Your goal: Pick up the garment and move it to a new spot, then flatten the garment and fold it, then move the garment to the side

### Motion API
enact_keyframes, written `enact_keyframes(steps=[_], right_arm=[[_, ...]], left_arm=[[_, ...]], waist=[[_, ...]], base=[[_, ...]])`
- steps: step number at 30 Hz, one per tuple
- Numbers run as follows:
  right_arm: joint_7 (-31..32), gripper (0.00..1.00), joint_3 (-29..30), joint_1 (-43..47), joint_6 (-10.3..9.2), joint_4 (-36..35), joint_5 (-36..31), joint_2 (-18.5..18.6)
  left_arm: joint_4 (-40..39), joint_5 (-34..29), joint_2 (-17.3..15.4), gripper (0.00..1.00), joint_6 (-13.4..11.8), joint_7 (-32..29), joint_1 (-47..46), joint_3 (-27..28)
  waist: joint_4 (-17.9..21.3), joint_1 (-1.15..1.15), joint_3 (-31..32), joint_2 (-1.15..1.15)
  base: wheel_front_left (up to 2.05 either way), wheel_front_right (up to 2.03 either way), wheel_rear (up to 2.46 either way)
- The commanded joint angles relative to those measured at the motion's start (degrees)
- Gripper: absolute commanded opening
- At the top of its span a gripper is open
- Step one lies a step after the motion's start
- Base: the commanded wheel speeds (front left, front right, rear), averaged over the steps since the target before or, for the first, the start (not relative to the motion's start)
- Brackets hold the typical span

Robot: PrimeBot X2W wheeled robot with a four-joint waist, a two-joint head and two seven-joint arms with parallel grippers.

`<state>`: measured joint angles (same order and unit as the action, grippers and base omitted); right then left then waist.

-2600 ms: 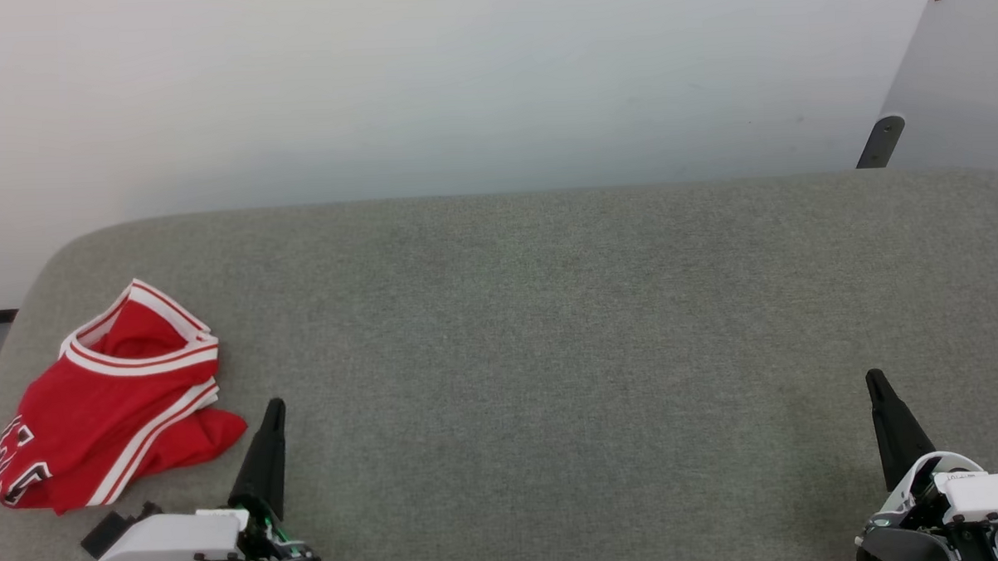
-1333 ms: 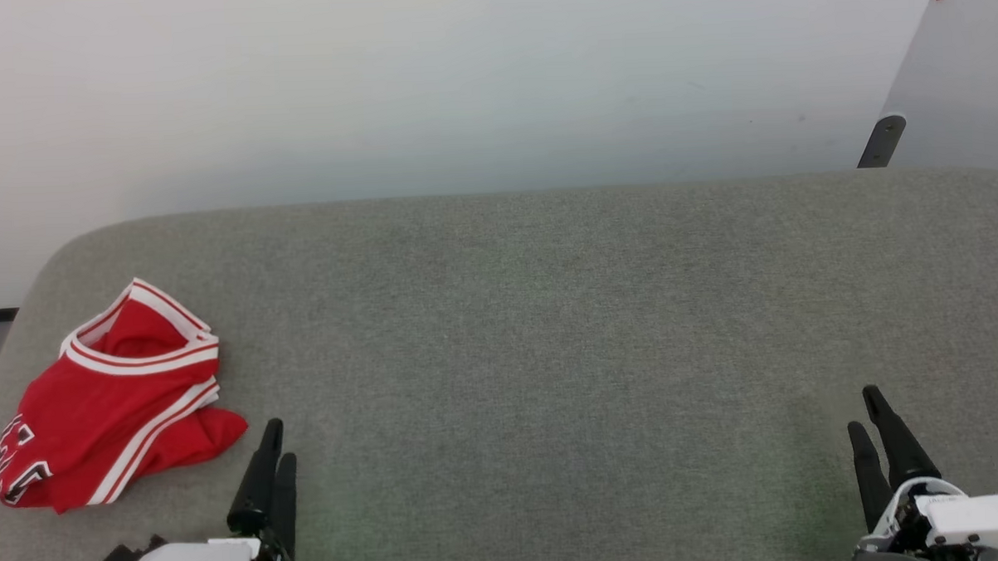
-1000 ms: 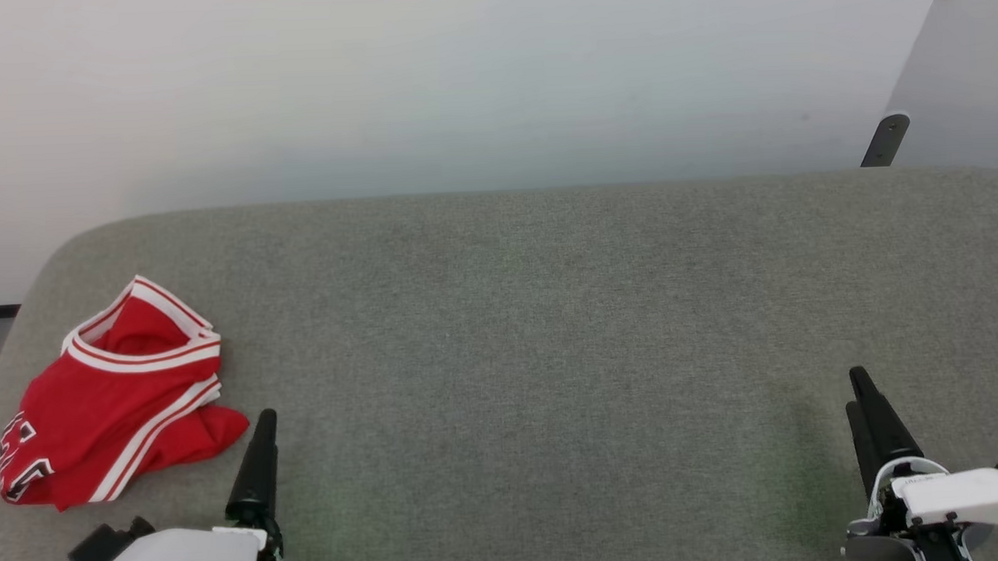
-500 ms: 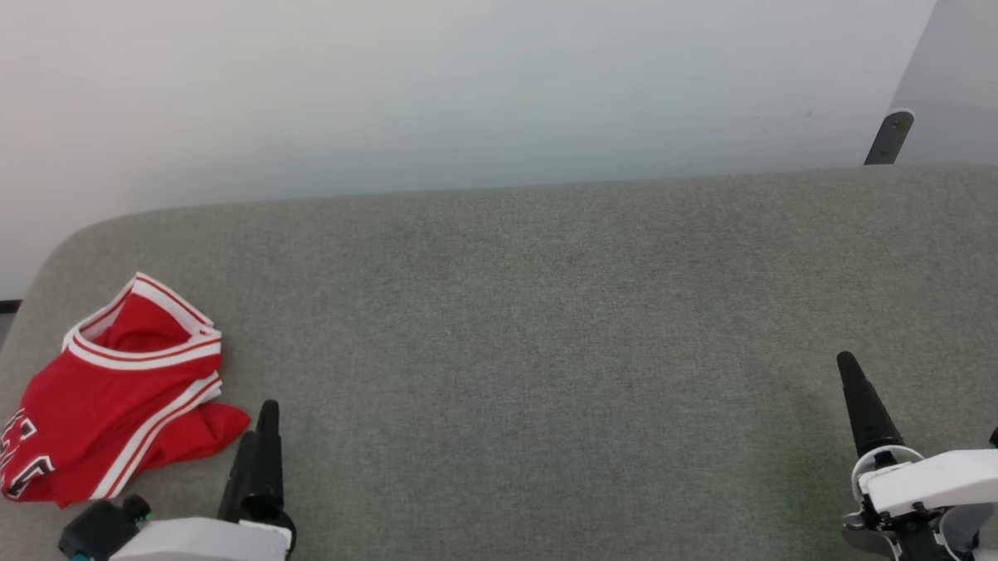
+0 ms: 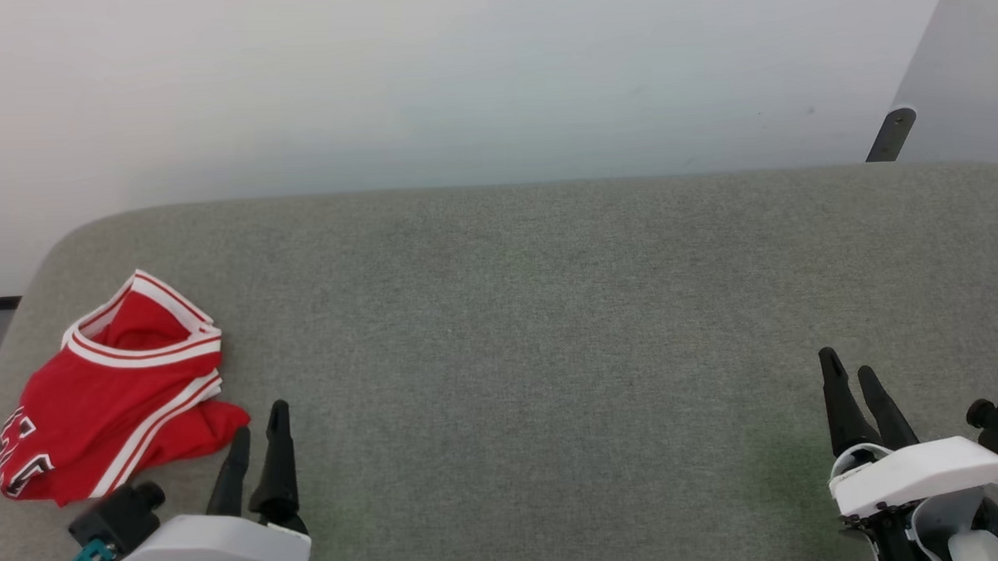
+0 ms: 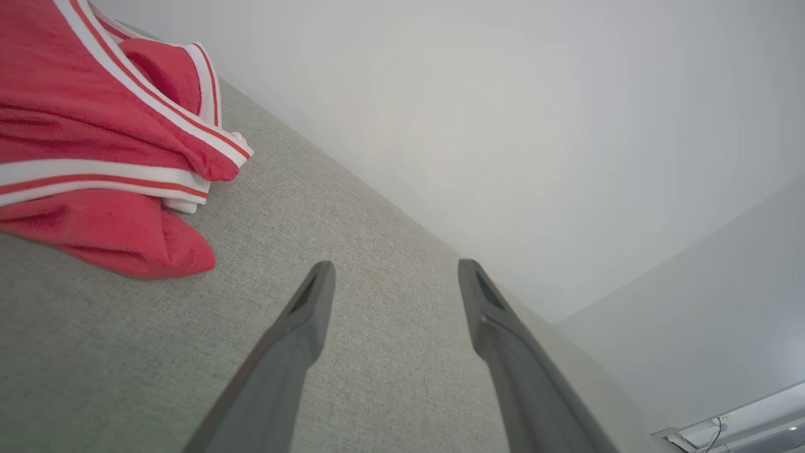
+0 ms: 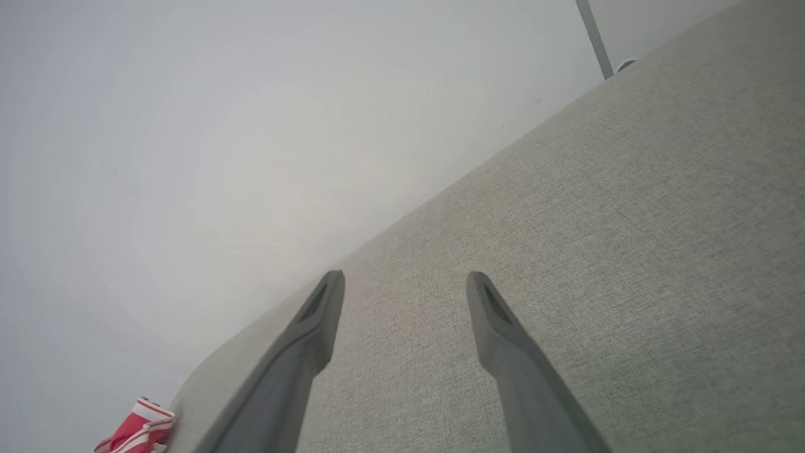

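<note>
The left gripper, parted and empty at lower left, sits just beside the crumpled garment on the bench, the right gripper equally open at lower right; pickup looks pending, needing a reach toward frame left.

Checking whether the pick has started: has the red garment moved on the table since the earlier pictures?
No. The garment lies crumpled at the same spot by the left rounded corner of the grey table; only the camera shifted slightly.

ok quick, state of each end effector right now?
Left end effector: open, holding nothing, beside the garment, not touching it.
Right end effector: open, holding nothing.
</note>
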<state>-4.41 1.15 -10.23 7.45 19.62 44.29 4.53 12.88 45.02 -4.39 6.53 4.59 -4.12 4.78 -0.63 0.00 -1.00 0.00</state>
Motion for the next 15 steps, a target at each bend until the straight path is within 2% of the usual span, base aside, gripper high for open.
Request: enact_keyframes(steps=[1, 15], right_arm=[[-0.75, 1.0, -0.2, -2.06, 0.03, -0.36, -3.32, 0.0], [-3.14, 1.0, -0.54, -2.59, 0.04, -0.2, -15.61, -0.11]], left_arm=[[-0.58, -2.69, -0.65, 1.0, -0.27, 0.59, -0.58, -0.22], [-0.71, -11.68, -1.0, 1.0, -0.5, 2.96, -0.42, -0.87]], waist=[[-0.02, 0.0, -0.08, 0.0], [-0.14, 0.0, -0.27, 0.0]], base=[[0.0, 0.0, 0.0], [0.0, 0.0, 0.0]])
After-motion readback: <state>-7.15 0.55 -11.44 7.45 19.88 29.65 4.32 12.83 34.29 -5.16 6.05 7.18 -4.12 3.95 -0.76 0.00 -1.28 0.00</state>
